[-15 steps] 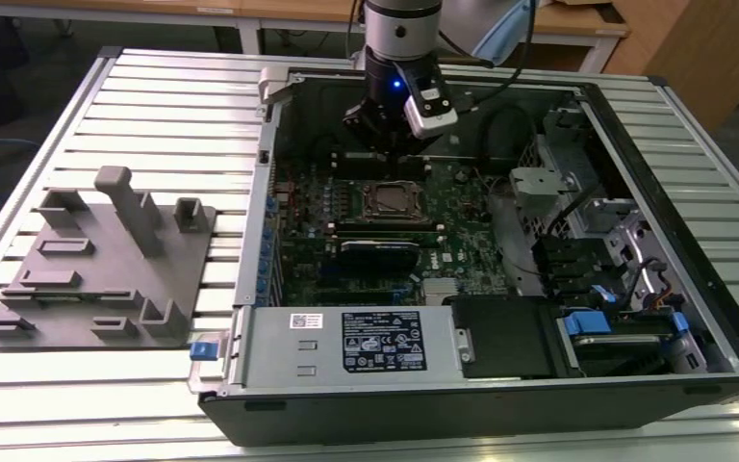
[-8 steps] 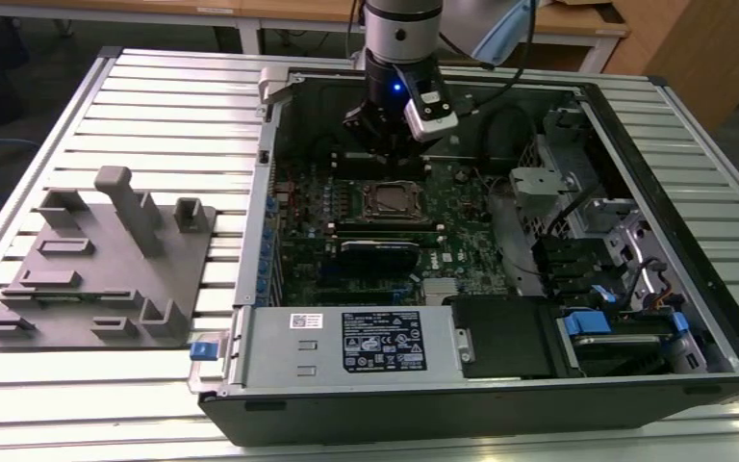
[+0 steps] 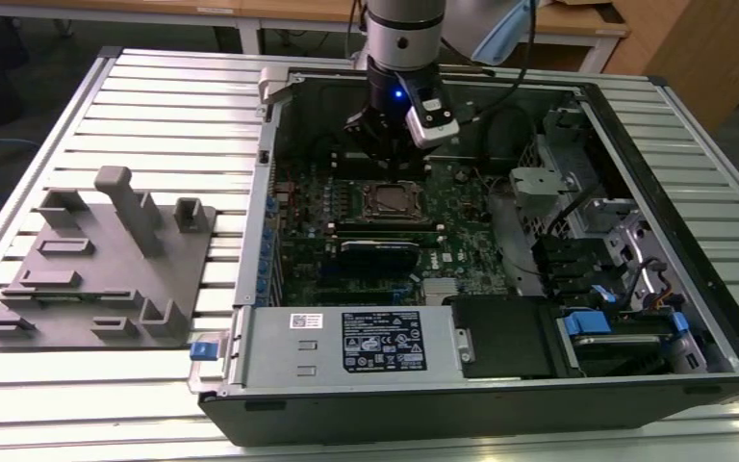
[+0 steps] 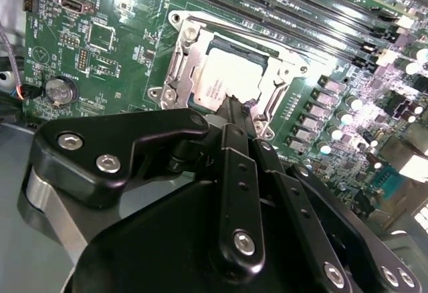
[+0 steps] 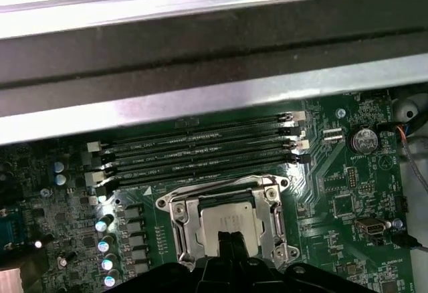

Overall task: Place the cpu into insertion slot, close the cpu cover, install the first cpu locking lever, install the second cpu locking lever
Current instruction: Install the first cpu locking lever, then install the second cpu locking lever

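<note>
Pincer (image 4: pixel 232 108): fingers pressed together with nothing between them; in both wrist views the tips sit at one edge of the cpu.
Cpu (image 4: pixel 224 82): silvery top facing up, seated in the insertion slot (image 3: pixel 393 200), upper middle of the exterior view.
Cpu cover (image 5: pixel 182 221): metal frame lying flat around the cpu, the chip showing through its window.
Arm (image 3: pixel 402 38): reaches down from the top middle into the open computer case (image 3: pixel 472 409).
Memory slots (image 5: pixel 200 156): long black rows just beside the socket.
Worktop (image 3: pixel 151 96): slatted metal; grey fixture (image 3: pixel 100 279) at the exterior view's left, apart from the case.
</note>
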You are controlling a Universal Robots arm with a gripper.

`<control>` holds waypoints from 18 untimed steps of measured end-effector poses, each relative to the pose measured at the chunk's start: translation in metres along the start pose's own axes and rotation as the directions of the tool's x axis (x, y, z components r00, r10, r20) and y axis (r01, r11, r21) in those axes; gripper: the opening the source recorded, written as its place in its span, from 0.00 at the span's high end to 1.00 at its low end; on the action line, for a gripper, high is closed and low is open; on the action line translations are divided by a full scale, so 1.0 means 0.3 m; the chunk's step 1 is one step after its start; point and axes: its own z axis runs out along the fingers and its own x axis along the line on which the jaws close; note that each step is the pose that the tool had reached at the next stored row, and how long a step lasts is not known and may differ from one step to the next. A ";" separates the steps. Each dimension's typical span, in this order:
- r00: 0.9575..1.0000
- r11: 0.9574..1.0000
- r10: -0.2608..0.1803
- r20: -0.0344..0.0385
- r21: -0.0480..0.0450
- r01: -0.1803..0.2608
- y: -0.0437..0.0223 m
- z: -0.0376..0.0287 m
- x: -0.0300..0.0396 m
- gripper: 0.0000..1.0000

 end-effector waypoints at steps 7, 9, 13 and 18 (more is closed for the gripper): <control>1.000 1.000 0.000 0.000 0.002 0.000 0.002 0.008 -0.010 0.90; 1.000 1.000 0.000 0.000 0.002 0.000 0.002 0.011 -0.010 0.90; 1.000 1.000 0.000 0.000 0.002 0.000 0.002 0.009 -0.010 0.90; 1.000 1.000 0.000 0.000 0.002 0.000 0.002 0.007 -0.010 0.90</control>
